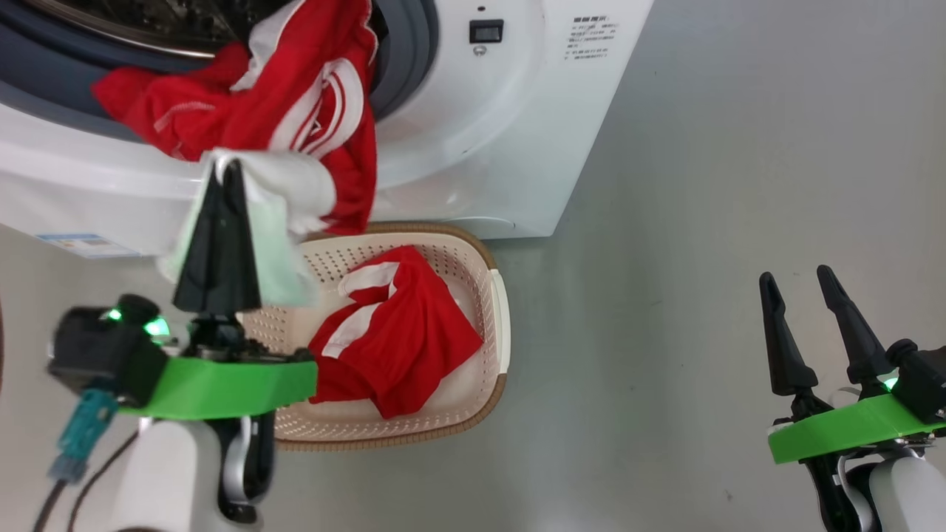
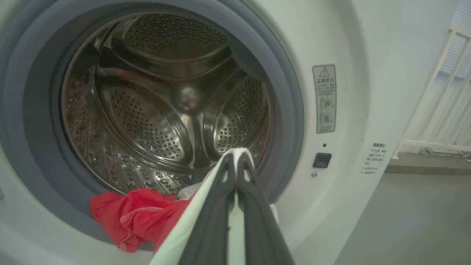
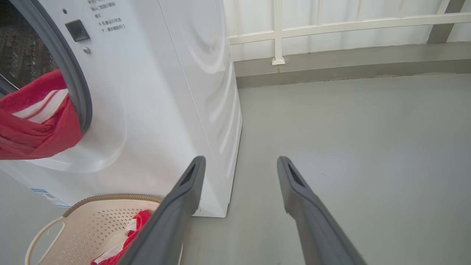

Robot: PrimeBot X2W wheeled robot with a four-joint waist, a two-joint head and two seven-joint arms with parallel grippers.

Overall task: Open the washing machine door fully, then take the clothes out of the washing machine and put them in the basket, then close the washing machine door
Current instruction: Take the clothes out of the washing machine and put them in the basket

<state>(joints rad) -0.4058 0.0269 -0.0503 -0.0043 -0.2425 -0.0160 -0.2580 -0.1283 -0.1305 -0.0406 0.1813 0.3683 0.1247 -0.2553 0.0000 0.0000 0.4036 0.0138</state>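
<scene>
L hand (image 1: 222, 166) pinches white cloth (image 1: 295, 185) at washer (image 1: 502, 133) mouth, red clothes (image 1: 295, 96) hanging out just beyond its fingertips; basket (image 1: 499, 310) w/ one red garment (image 1: 399, 332) beside its wrist. R hand (image 1: 794, 275) spread over floor (image 1: 702, 222), well apart

floor (image 1: 739, 185): smooth grey | railing (image 3: 278, 22): white bars, far edge | kerb (image 3: 331, 66): grey, beneath railing
</scene>
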